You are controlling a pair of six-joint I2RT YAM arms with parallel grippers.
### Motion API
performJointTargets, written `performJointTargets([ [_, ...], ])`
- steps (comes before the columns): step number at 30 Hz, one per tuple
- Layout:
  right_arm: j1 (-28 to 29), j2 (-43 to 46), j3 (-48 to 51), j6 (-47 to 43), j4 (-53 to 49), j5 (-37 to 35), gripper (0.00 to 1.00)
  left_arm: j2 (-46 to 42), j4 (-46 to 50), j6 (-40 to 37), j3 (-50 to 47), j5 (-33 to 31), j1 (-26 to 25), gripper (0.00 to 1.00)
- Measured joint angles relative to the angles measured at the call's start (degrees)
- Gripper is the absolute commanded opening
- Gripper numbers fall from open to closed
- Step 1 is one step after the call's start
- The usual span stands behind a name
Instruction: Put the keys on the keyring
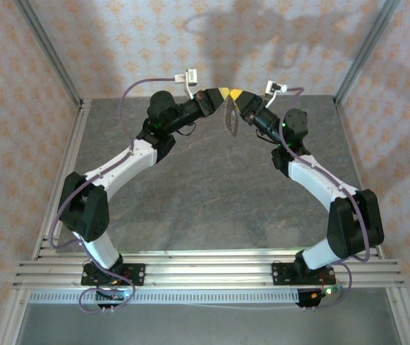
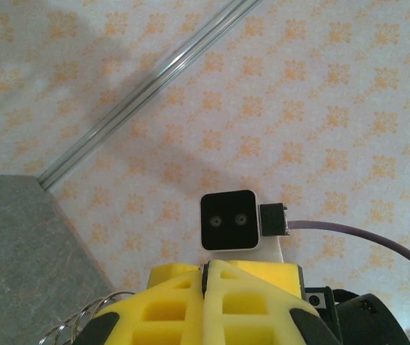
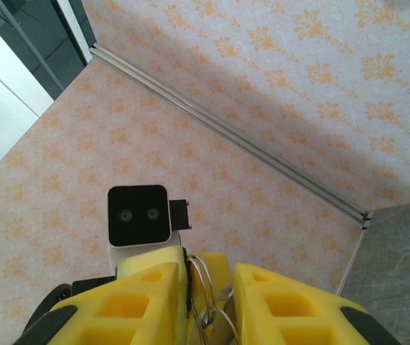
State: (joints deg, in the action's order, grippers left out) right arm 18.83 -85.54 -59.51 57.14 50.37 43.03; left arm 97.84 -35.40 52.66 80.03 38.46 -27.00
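**Keyring (image 1: 227, 118) aloft**

This slim tan oval with a fringed edge dangles just below both tips. Your left pincer (image 2: 206, 277) is clenched. Your right pincer (image 3: 210, 272) stands parted around its thin silvery wire loops.

The left tool (image 2: 206, 277) is shut, keyring (image 2: 82, 318) coils beside it

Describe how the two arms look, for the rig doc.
The left arm and right arm match: white links between black joint housings. The left fingers and right fingers are bright yellow with square cut-outs. A purple cable loops along each arm. Each wrist camera is a black square in a white case.
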Motion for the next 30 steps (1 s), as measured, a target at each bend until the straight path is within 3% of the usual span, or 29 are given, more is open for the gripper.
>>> performJointTargets([
  [8, 0.0, 0.5, 1.2, -0.4, 0.0, 0.0, 0.17, 0.0, 0.4, 0.0, 0.0, 0.0, 0.0, 0.0],
  [14, 0.0, 1.0, 1.2, -0.8, 0.0, 0.0, 0.0, 0.0, 0.5, -0.1, 0.0, 0.0, 0.0, 0.0],
  [19, 0.0, 1.2, 1.2, -0.8, -0.2, 0.0, 0.0, 0.0, 1.6, -0.5, 0.2, 0.0, 0.0, 0.0],
  [25, -0.5, 1.2, 1.1, -1.0, -1.4, 0.9, 0.0, 0.0, 6.2, -3.4, 1.8, 0.0, 0.0, 0.28],
  [30, -2.5, 1.2, 0.3, -1.7, -4.4, 3.6, 0.0, -0.4, 13.0, -7.4, 4.8, 0.1, 0.4, 0.35],
])
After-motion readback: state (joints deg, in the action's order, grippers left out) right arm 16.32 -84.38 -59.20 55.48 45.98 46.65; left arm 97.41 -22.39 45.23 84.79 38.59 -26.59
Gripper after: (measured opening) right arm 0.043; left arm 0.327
